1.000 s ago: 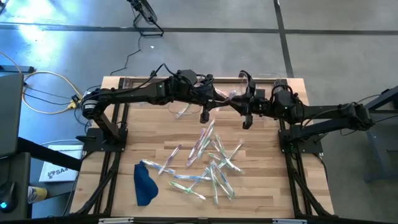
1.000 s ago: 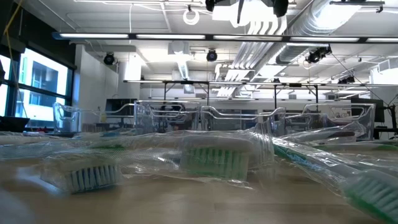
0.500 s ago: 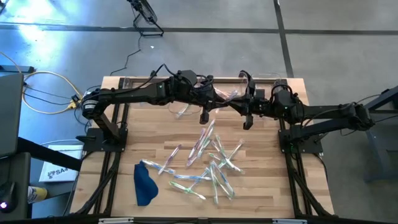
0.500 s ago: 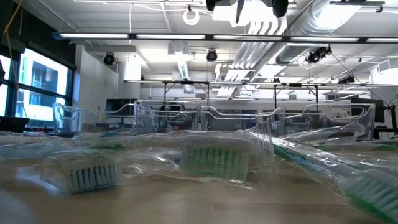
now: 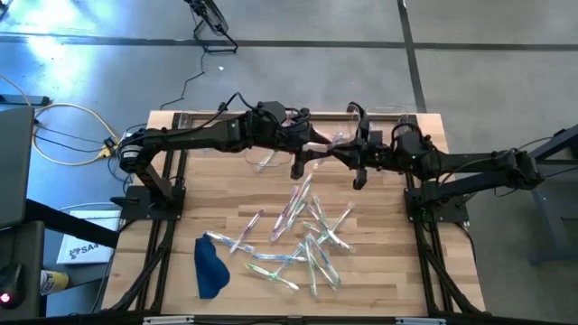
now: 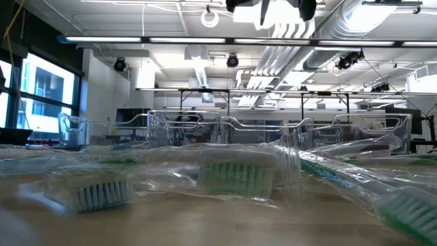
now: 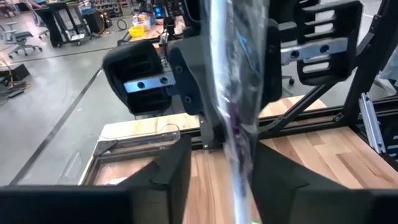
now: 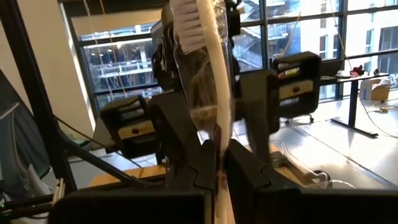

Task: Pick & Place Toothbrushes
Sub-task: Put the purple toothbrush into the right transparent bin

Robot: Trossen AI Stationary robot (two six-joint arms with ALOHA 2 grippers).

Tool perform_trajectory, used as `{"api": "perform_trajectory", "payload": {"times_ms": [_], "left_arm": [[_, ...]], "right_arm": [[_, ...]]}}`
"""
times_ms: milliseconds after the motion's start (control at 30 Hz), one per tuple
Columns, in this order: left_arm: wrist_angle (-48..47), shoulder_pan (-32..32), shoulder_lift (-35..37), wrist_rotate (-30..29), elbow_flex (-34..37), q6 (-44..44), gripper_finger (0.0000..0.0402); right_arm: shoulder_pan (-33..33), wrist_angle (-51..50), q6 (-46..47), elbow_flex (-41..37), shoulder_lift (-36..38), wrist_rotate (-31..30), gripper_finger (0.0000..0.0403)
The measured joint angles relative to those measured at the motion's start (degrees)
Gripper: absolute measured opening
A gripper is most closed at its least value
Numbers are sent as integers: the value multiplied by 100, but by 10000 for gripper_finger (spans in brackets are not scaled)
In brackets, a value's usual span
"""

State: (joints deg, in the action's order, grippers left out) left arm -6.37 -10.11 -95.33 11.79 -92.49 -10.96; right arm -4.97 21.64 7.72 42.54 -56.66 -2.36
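A toothbrush in a clear wrapper [image 8: 214, 81] hangs high over the far middle of the table, between my two grippers, which face each other. My right gripper [image 8: 219, 168] is shut on it. My left gripper [image 7: 217, 171] is open, one finger on each side of the same toothbrush [image 7: 239, 118] with a gap showing beside it. In the high view the two grippers meet around the toothbrush [image 5: 327, 144]. Several more wrapped toothbrushes [image 5: 305, 236] lie scattered flat on the wooden table [image 5: 397, 271]. My right gripper pinches the toothbrush's handle [image 8: 217, 146] between its two fingers, which lie across it. The fingers come about level from the table's right side. The toothbrush stands roughly upright, bristle head [image 8: 186, 25] up, lifted clear of the table.
A dark blue cloth [image 5: 210, 266] lies near the front left. Clear plastic bins [image 5: 264, 159] stand along the far edge, one under the left arm. In the low view, wrapped toothbrushes [image 6: 232, 174] fill the foreground before the bins [image 6: 259, 130].
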Motion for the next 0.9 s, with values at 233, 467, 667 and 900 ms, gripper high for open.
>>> {"api": "perform_trajectory", "payload": {"times_ms": [233,467,667,900], "left_arm": [[-154,-7,81,3,-1,-12,188],[-585,-4,364,15,2,-100,188],[-510,-2,445,9,0,-83,188],[-544,-2,444,7,0,-81,188]], "right_arm": [[-2,-626,-30,0,358,-507,10],[-4,-2019,218,-2,997,-1930,10],[-4,-3311,918,-2,1243,-3341,10],[-145,-4359,1698,-2,1245,-4000,10]]}}
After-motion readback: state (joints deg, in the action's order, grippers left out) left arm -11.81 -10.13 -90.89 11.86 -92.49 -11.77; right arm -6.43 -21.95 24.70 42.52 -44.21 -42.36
